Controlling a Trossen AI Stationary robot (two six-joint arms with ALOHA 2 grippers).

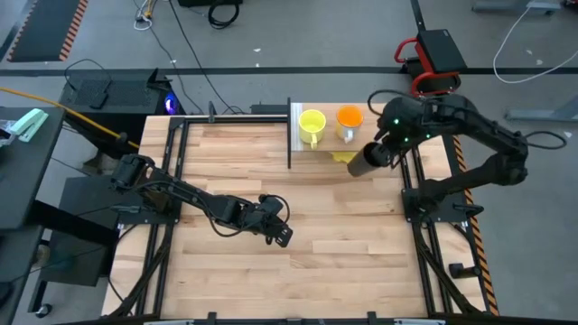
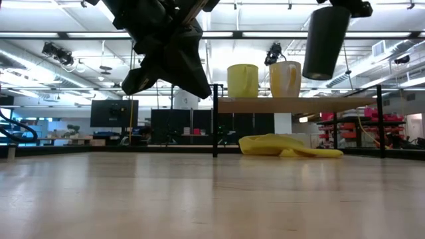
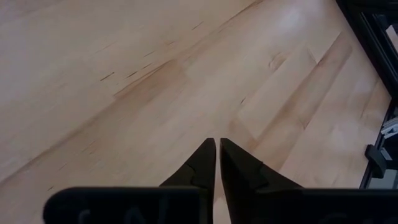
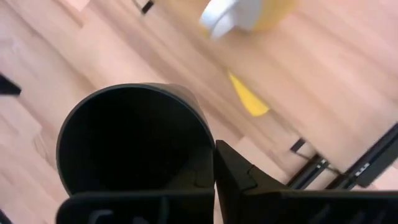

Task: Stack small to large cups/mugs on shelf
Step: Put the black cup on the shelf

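The black handleless cup [image 2: 325, 41] hangs in the air from my right gripper [image 4: 212, 171], near the shelf's right part and above board level; in the high view the cup [image 1: 364, 162] shows in front of the shelf. The small yellow mug [image 1: 312, 124] and the orange mug with white handle [image 1: 349, 118] stand side by side on the pale shelf board [image 2: 312, 104], close to its whitish end panel [image 1: 295, 122]. My left gripper [image 3: 217, 152] is shut and holds nothing, hovering over the middle of the table [image 1: 276, 227]. My right gripper holds the black cup by its rim [image 4: 208, 146], with the wall between the fingers. One finger [image 4: 239, 177] lies outside the wall; the other is lost in the dark inside. It comes from above. The cup is lifted clear and hangs below the fingers, slightly tilted.
A flat yellow lump [image 2: 289, 146] lies on the table under the shelf. Thin black posts [image 2: 215, 119] carry the board. Black frame rails [image 1: 415, 194] run along the table's sides. Bare planks [image 1: 343, 262] stretch across the near half.
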